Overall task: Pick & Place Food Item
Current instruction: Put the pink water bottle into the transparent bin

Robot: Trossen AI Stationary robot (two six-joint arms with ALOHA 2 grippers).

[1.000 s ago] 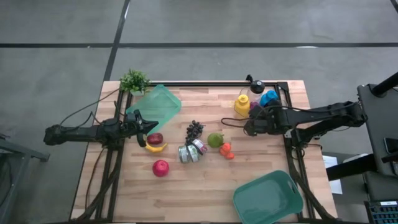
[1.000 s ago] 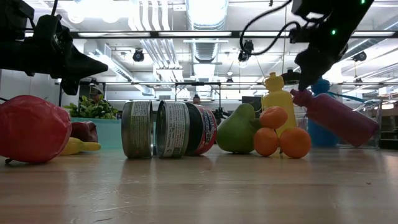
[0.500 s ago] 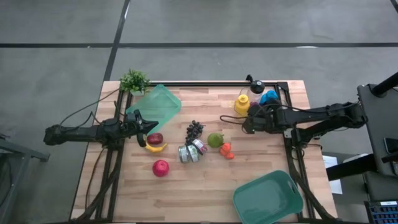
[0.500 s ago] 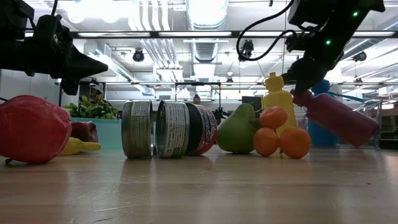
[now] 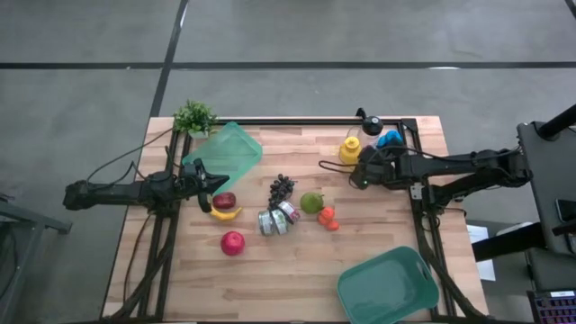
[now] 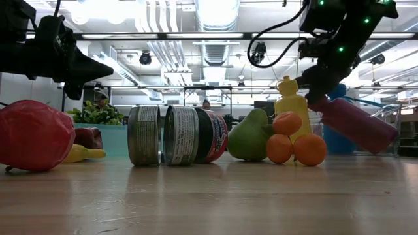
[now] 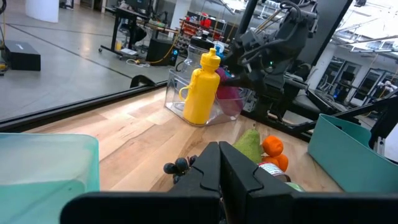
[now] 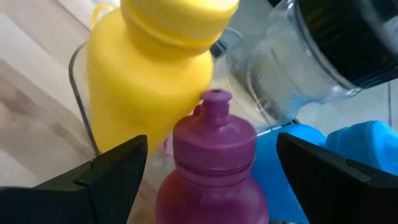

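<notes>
Right, my right gripper (image 8: 211,162) hangs spread wide around the purple bottle's (image 8: 211,168) neck, upper right of the overhead frame; nothing's gripped. Beyond it the yellow bottle (image 5: 350,150). Left gripper (image 5: 203,183) waits clenched; everything remains.

You have the cans (image 5: 277,219) at mid-table, grapes (image 5: 282,187) behind them, the pear (image 5: 311,202) just right (oranges (image 5: 328,218) beside it), and the bottles (image 5: 351,151) at the back right.
</notes>
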